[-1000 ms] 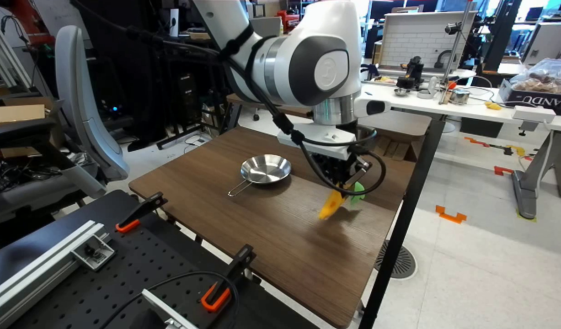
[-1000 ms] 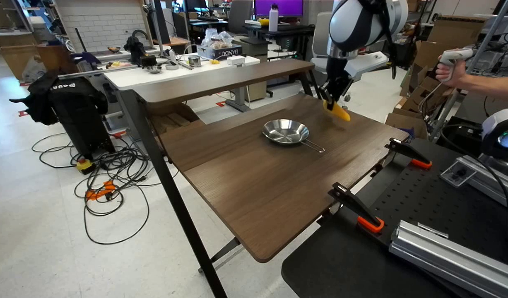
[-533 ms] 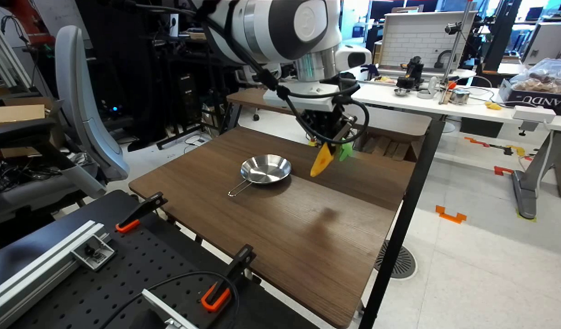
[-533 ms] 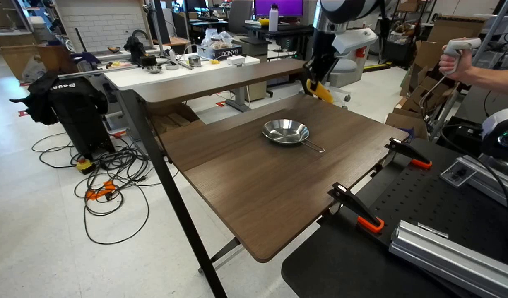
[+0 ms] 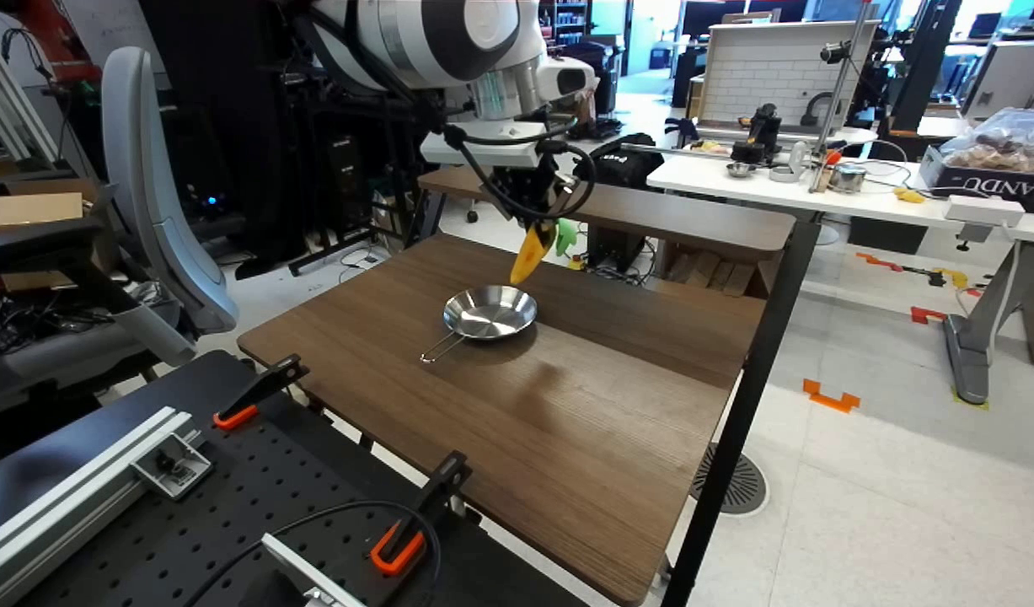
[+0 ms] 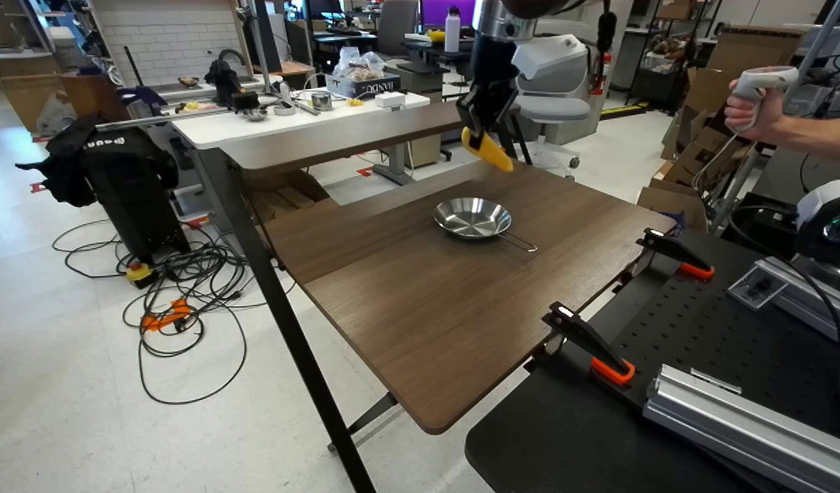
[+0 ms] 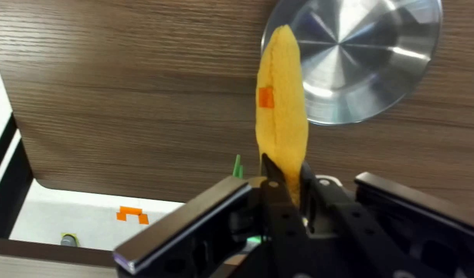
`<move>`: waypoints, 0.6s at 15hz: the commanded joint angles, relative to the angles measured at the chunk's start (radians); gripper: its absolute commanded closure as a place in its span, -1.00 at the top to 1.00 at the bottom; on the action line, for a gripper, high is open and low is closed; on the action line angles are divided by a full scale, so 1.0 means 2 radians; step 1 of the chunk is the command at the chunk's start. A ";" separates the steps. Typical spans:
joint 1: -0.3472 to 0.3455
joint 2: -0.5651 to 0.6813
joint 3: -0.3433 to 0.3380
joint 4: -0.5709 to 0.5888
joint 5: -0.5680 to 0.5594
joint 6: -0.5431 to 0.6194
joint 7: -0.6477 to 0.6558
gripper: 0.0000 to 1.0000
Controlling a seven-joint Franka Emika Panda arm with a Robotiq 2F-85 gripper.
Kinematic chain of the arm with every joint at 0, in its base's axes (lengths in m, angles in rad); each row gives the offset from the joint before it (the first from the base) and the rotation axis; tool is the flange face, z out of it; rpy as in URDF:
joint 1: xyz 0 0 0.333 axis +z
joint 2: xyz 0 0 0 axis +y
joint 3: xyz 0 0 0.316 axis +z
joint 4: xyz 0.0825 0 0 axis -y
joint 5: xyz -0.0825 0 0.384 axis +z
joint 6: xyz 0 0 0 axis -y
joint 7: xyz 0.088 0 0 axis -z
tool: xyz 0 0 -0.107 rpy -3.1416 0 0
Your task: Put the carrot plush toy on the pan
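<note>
One hand (image 7: 284, 166) pinches the carrot plush toy (image 7: 285, 104) above the desk (image 6: 426, 315); the frying pan (image 6: 472, 218) sits inward from every edge, with desk room on all sides.

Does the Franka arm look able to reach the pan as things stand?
Probably yes. The tool grips the carrot plush toy in the air, apart from the pan, and nothing visible stands between the two. The toy would likely touch first, as it juts past the tool.
</note>
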 commanded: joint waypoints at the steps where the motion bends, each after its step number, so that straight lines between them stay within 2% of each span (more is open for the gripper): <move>1: 0.016 -0.014 0.008 -0.018 -0.012 0.005 0.007 -0.94; 9: 0.032 -0.026 0.018 -0.046 -0.010 0.006 0.008 -0.94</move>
